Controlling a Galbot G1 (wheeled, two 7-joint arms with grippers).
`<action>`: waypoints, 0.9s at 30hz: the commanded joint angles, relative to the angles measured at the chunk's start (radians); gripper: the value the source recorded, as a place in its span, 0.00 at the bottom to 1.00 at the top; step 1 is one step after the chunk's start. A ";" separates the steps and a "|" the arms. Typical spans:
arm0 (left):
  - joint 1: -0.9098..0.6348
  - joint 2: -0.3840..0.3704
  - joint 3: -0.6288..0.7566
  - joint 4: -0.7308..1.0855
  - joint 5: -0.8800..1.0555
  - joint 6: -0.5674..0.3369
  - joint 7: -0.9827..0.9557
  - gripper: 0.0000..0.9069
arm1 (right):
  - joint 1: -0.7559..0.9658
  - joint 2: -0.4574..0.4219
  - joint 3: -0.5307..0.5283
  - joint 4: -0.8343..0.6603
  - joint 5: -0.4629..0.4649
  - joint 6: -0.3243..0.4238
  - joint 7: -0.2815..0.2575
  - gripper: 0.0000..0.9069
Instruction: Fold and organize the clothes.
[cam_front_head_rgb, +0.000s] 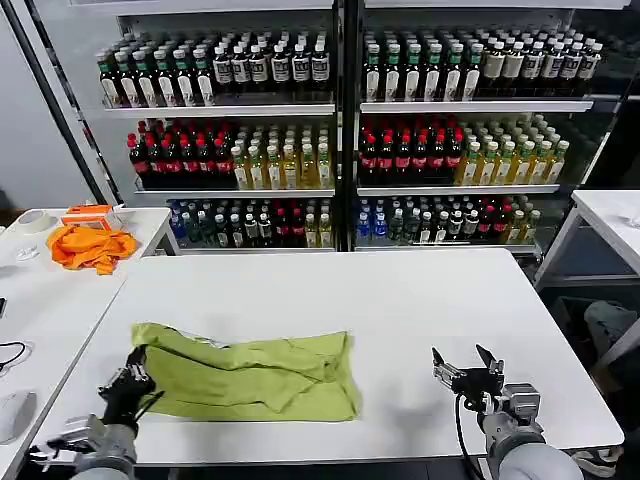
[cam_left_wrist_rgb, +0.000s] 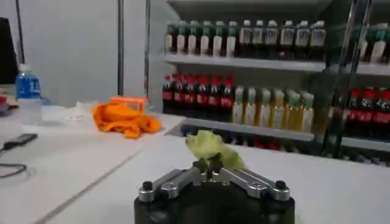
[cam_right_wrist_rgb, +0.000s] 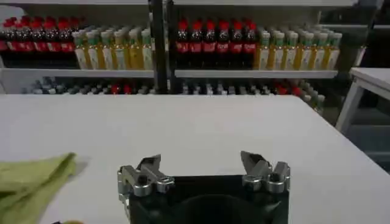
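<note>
Pinching a corner of the lime-green T-shirt (cam_front_head_rgb: 255, 372), which lies crumpled at the worktop's (cam_front_head_rgb: 400, 300) seven o'clock, the left gripper (cam_front_head_rgb: 133, 378) risks dragging the bunched cloth askew, since the right gripper (cam_front_head_rgb: 466, 373) waits at four o'clock, fingers spread, holding nothing.

text: none legible | bottle labels (cam_front_head_rgb: 400, 70): too small to read

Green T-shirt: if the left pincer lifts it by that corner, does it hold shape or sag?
Probably sags: the green T-shirt lies rumpled in soft folds on the white table. It looks thin and light, so the rest would likely trail. The left pincer is shut on its corner, where the cloth bunches limply.
</note>
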 joint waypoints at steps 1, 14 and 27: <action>-0.051 0.034 0.059 -0.155 -0.299 0.078 0.025 0.02 | 0.001 -0.003 -0.003 -0.004 -0.001 0.000 0.000 1.00; -0.164 -0.136 0.443 -0.056 -0.544 0.107 0.020 0.02 | 0.006 -0.033 0.011 -0.006 0.003 -0.004 -0.002 1.00; -0.226 -0.207 0.583 0.122 -0.413 0.097 0.020 0.02 | 0.029 -0.052 0.013 -0.022 0.016 -0.002 -0.005 1.00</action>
